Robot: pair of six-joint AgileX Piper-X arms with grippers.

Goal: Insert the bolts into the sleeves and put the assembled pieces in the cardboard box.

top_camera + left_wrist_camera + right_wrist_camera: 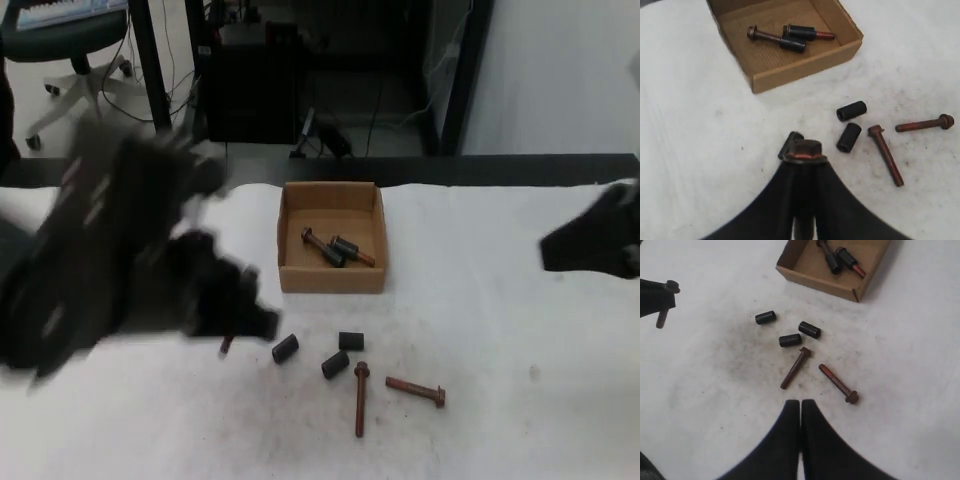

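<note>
Left gripper (802, 162) clamped on bolt (803, 149), shank down; nearest sleeve (765, 317) lies flat on bench (700, 150) just beside it, right-arm side, bore sideways; right gripper (800, 404) closed, empty, farther off; cardboard box (805, 65) beyond.

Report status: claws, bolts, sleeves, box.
Left claw shut on bolt, over bench. Right claw shut, empty. Two assembled pieces in cardboard box; three sleeves, two loose bolts on bench. Nothing blocks the sleeves.
</note>
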